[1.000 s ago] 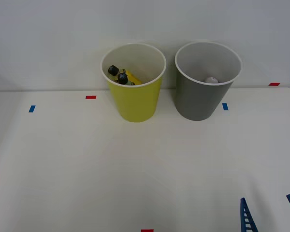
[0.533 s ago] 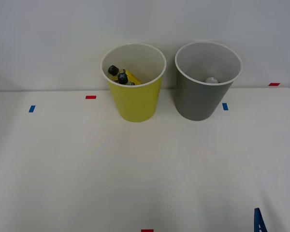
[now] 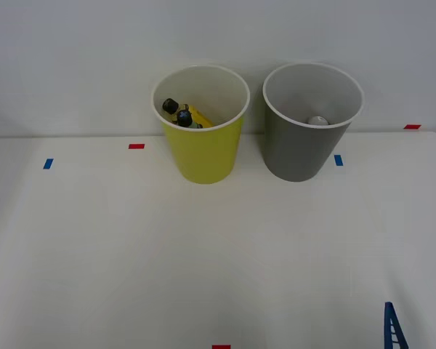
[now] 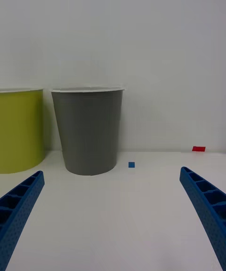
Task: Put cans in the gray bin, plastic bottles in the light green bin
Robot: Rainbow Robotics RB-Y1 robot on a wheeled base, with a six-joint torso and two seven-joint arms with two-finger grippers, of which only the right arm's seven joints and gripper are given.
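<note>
The light green bin (image 3: 203,156) stands at the back of the table, left of the gray bin (image 3: 298,153). Two black-capped plastic bottles (image 3: 182,115) lie inside the green one, one with a yellow label. A silvery can top (image 3: 318,121) shows at the bottom of the gray bin. In the wrist view, my right gripper (image 4: 113,219) is open and empty, well above the table, facing the gray bin (image 4: 89,130) with the green bin (image 4: 19,130) beside it. One of its blue fingers (image 3: 392,331) shows at the front right, well short of the bins.
A white wall rises just behind the bins. Small red tape marks (image 3: 136,146) and blue tape marks (image 3: 338,160) dot the white table (image 3: 203,254). The table's right edge runs near the red mark (image 3: 412,126).
My right gripper has drawn back toward the front right corner: two fingers showed a second ago, one now. Bins and their contents have not moved.
</note>
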